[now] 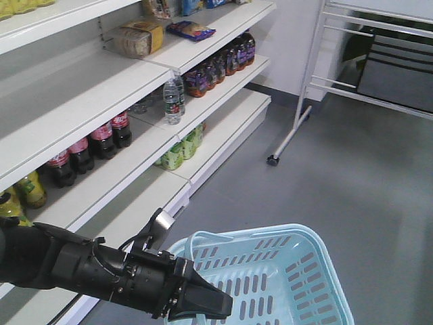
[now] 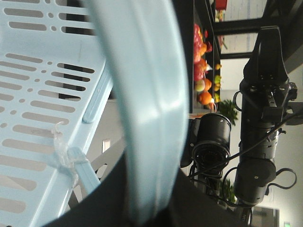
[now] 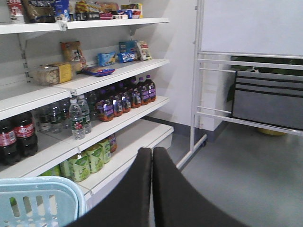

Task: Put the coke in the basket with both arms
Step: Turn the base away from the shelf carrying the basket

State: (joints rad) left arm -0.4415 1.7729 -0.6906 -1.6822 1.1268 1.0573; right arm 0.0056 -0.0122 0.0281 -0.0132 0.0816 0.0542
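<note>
Left claw point(image 1: 206, 303) is down at the near-left corner of the basket point(image 1: 270, 232). The left wrist view shows it clamped on a broad light blue band of the basket that runs straight up between its dark fingers. Rim or handle, I cannot tell. The left arm point(image 1: 81, 264) reaches in low from the left, just beside the front edge of the bottom shelf point(image 1: 135, 203), so that side is tight.

Over to the right claw point(image 3: 152, 189) - its two black fingers are pressed together with nothing between them. It sits above and to the right of the basket's corner. The right arm point(image 2: 262, 123) is held level, well apart from the basket's slotted wall.

The coke? A red-topped, pale-bodied can point(image 3: 15, 10) sits at the far left of the top shelf, cut off by the picture's edge and too small to read. It is high up and well apart from both claws. Dark cola bottles point(image 1: 101, 139) line the middle shelf, with a clear water bottle point(image 1: 174, 101) at that shelf's edge.

There's plenty of room on the right - the grey floor point(image 1: 352, 176) lies open beyond the basket. The only thing there is a white wheeled rack point(image 1: 298, 115), its castor point(image 1: 272, 160) planted near the end of the shelves.
</note>
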